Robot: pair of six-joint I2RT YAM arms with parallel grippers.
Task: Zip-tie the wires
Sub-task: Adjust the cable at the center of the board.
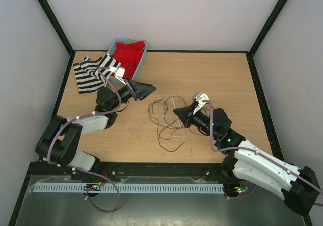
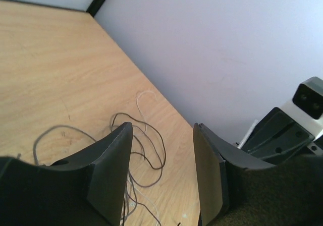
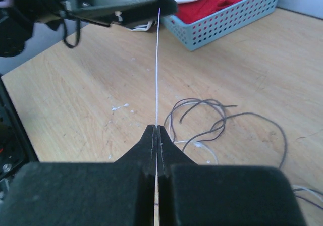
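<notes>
The wires [image 1: 162, 121] lie in loose dark loops with a few pale strands at the table's middle. They also show in the left wrist view [image 2: 146, 153] and the right wrist view [image 3: 217, 120]. My right gripper [image 1: 178, 112] [image 3: 157, 131] is shut on the zip tie [image 3: 157, 69], a thin white strip that sticks straight out from the closed jaws, above the wires. My left gripper [image 1: 146, 90] [image 2: 162, 132] is open and empty, held above the table to the left of the wires, its jaws facing them.
A blue basket [image 1: 143, 57] [image 3: 237, 16] with a red cloth [image 1: 130, 54] stands at the back left. A black-and-white striped cloth [image 1: 90, 73] lies beside it. White specks mark the wood [image 3: 118, 107]. Walls enclose the table.
</notes>
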